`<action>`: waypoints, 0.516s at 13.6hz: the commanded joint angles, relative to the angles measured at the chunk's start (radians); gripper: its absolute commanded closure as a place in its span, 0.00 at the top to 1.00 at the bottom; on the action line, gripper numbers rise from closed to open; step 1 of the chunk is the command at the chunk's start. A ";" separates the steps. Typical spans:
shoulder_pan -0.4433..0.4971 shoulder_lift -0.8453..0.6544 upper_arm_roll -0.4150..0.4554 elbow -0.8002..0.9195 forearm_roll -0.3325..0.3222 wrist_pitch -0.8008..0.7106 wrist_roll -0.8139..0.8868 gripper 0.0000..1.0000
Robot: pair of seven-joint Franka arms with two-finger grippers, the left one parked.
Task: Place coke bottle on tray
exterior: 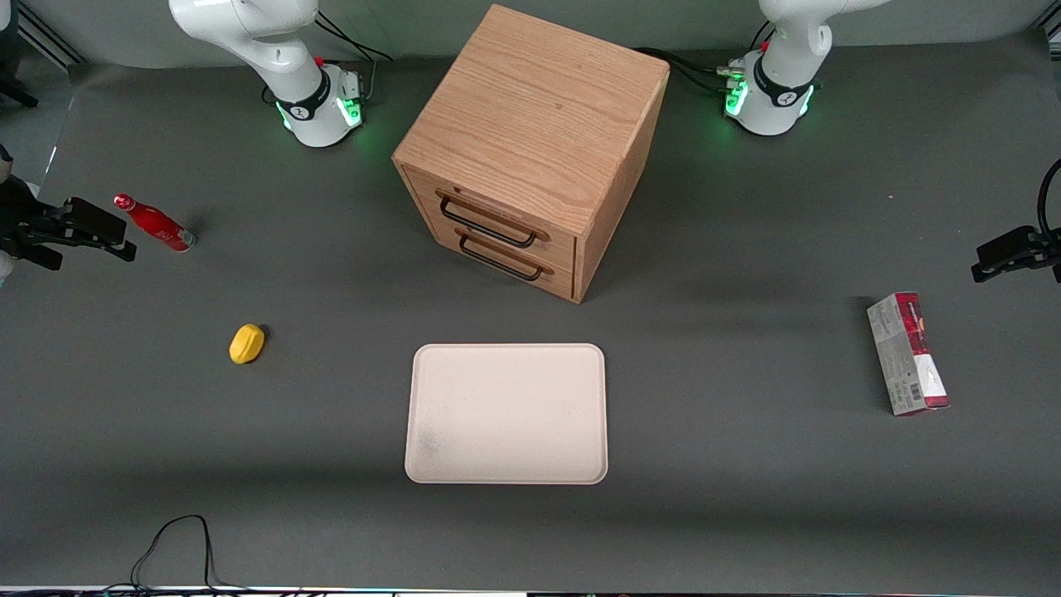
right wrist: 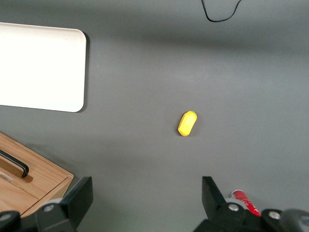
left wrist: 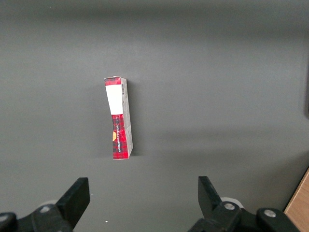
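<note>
Currently the small slim red coke bottle (exterior: 154,223) stood upright on the grey desk (exterior: 746,497) toward the working arm's end, untouched. Right gripper (exterior: 101,235) hovered just beside its cap end, fingers (right wrist: 77,200) spread wide, holding nothing. Pale cream rectangular tray (exterior: 506,414) sat bare, nearer the front camera than the wooden two-drawer cabinet (exterior: 535,149). Small yellow oval object (exterior: 247,343) lay between bottle and tray, apart from both.

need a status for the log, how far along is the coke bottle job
Nothing is done yet: the coke bottle stands on the table, the tray bare. In hand: the gripper sits open beside the bottle's cap end, holding nothing. Left: grasp, carry, set down.
</note>
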 commanded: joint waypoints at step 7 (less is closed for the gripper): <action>-0.045 -0.025 0.005 -0.101 -0.076 -0.020 -0.001 1.00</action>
